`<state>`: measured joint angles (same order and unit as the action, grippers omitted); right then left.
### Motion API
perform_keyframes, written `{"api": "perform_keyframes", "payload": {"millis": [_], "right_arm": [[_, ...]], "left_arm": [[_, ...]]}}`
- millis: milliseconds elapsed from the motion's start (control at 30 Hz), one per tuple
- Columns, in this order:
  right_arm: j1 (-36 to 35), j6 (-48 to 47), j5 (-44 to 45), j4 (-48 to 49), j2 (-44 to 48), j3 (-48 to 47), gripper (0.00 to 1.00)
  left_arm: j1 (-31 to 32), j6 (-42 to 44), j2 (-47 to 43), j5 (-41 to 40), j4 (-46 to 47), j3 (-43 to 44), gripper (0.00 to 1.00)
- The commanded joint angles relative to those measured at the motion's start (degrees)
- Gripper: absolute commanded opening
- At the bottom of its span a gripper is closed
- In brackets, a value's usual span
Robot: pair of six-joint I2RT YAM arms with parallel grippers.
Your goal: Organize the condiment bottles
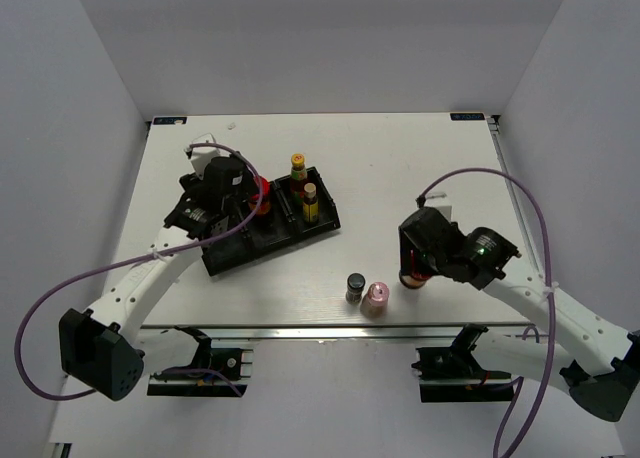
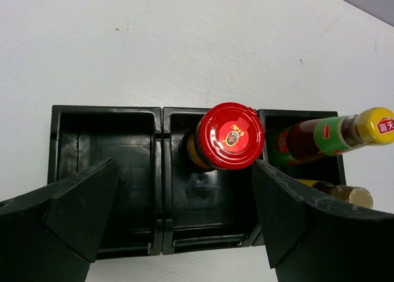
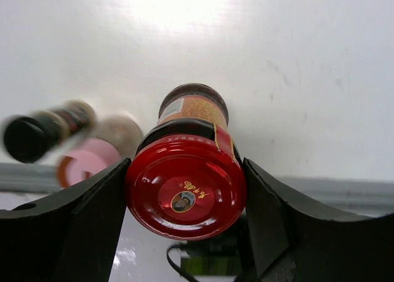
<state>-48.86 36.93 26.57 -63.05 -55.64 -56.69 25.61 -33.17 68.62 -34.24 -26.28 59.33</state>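
Note:
My left gripper [image 2: 184, 217] is open above the black tray [image 2: 104, 119], also in the top view [image 1: 228, 196]. A red-lidded jar [image 2: 229, 136] stands in the tray's middle compartment between the spread fingers, untouched. Two yellow-capped sauce bottles [image 2: 332, 131] [image 2: 338, 194] sit in the right compartment. The left compartment is empty. My right gripper [image 3: 184, 199] is shut on the lid of the second red-lidded jar [image 3: 184, 183], near the table's front edge [image 1: 411, 275]. The dark-capped jar [image 1: 355, 285] and pink-capped jar [image 1: 375, 298] stand on the table just left of it.
The tray [image 1: 300, 235] lies slanted at the table's centre-left. The table's front edge [image 1: 300, 328] runs close below the dark-capped and pink-capped jars. White walls enclose the table on three sides.

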Motion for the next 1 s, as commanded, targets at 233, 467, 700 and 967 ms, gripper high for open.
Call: {"api": "perform_keyframes", "payload": {"millis": [233,467,700,967], "right_arm": [[-0.3,-21.6,-4.3,26.9,-10.2,-20.7,0.19],[-1.9,-28.2,-16.1,31.6,-26.8,-33.0,0.18],[-4.7,-31.1,-21.6,30.2,-40.9,-47.1,0.18],[-6.1,-32.1,-23.8,29.7,-52.7,-59.0,0.16]], "left_arm": [[-0.2,-8.7,-7.6,-7.1,-7.2,-2.8,0.98],[-0.2,-13.0,-13.0,-10.3,-12.1,-5.6,0.98],[-0.2,-16.6,-16.1,-10.6,-13.1,-7.7,0.98],[-0.2,-17.4,-16.0,-11.1,-13.9,-7.8,0.98]]}}
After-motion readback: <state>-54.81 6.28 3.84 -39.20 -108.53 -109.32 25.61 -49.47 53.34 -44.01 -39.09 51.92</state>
